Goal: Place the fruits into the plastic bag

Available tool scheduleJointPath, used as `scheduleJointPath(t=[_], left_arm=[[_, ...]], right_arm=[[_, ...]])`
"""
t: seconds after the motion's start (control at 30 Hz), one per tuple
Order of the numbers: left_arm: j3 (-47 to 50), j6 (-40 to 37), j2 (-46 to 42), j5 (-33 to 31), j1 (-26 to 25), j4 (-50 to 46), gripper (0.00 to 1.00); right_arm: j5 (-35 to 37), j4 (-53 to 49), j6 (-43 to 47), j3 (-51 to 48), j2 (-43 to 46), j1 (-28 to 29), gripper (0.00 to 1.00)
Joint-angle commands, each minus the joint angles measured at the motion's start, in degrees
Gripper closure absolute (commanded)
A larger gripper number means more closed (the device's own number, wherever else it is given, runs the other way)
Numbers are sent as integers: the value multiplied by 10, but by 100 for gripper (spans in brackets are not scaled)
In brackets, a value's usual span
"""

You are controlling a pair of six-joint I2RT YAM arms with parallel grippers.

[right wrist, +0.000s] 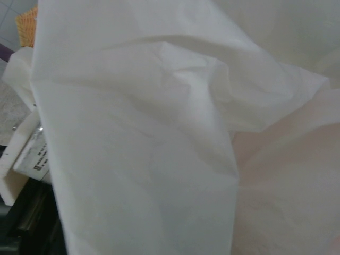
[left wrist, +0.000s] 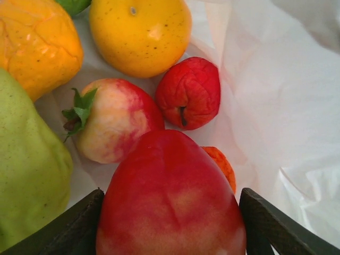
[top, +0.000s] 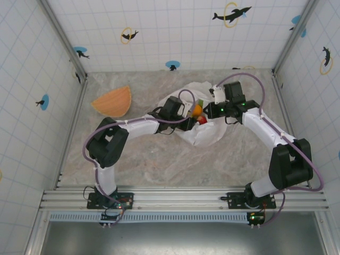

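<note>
Low in the left wrist frame, the left hand [left wrist: 170,234] is opening around a glossy, rigid, probably slippery red fruit [left wrist: 170,191] across its broad middle, above the other fruits [left wrist: 139,32] lying inside the limp, flimsy plastic bag [left wrist: 276,106]; the right hand's [top: 215,110] grip I cannot tell.
</note>
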State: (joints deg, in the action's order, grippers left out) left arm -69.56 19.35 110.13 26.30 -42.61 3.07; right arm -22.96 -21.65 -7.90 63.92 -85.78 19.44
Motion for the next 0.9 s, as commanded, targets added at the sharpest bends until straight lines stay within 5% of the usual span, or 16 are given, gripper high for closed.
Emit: scheduleJointPath(t=[0.0,0.4,0.87], left_arm=[[-5,-5,-1,-20,2,12,29],[28,-16,-60,-84,5,17,23],[156,-4,-244,-182,59,12,25]], right_arm=[[2,4,6,18,-2,2,100],[5,1,9,17,-2,1,100],[5,-5,13,18,-3,-2,100]])
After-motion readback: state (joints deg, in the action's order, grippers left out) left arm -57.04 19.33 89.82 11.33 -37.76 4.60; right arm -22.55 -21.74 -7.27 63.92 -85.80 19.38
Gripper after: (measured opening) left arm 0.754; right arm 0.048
